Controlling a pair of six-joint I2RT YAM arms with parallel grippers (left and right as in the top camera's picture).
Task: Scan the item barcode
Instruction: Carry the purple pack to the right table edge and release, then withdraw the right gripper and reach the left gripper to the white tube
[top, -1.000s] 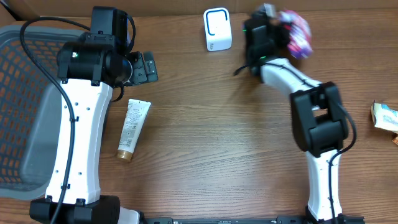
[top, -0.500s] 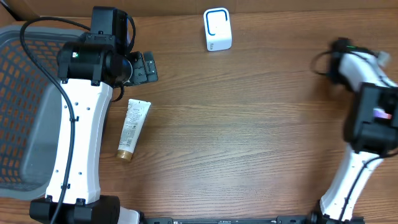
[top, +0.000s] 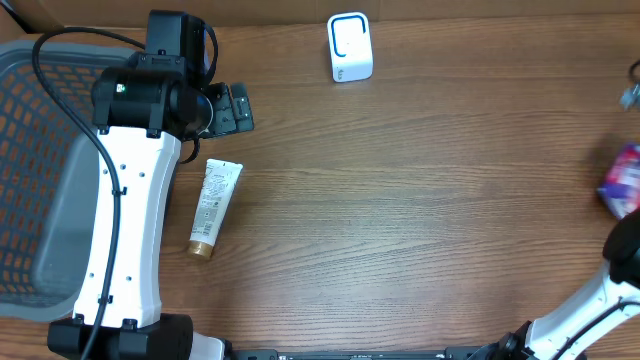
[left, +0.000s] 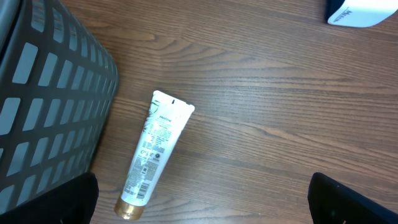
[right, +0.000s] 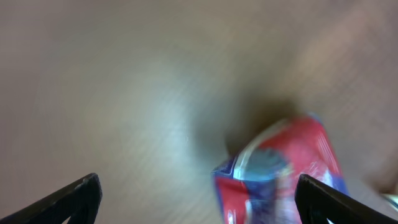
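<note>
White plastic tube with gold cap (left: 155, 155) lies flat on the wooden worktop (left: 267, 137) below the wide-open, empty left gripper (left: 204, 190), slightly left of centre, long axis crossing the closing line; the right gripper (right: 198, 190), also open, is well away.

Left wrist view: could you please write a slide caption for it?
Open left gripper hovers over a white, gold-capped tube beside the grey basket.

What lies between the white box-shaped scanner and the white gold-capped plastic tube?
Only bare wooden table, per the overhead view, from the white box-shaped scanner to the white gold-capped plastic tube.
</note>
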